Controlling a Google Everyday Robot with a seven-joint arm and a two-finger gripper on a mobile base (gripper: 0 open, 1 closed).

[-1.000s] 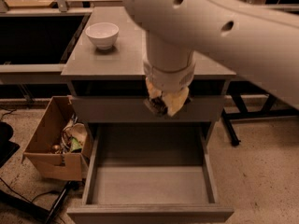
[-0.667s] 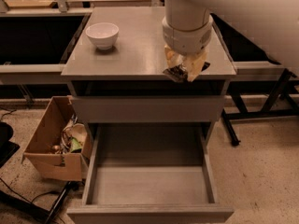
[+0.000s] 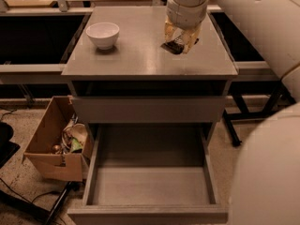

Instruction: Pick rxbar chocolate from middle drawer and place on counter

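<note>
Arm points down at a slight tilt; gripper (image 3: 181, 41) pinches rxbar chocolate (image 3: 171, 46) at right side of counter (image 3: 136, 55), middle drawer (image 3: 150, 187) open.

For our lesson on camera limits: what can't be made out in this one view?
- Bar: mostly covered by the gripper above the counter, right rear; whether it touches the slab is unclear, and its lettering is too small.
- Drawer: front face cut off by the bottom edge.
- Box contents: jumbled, too small to name.
- Arm: cut off at top and right edges.
</note>
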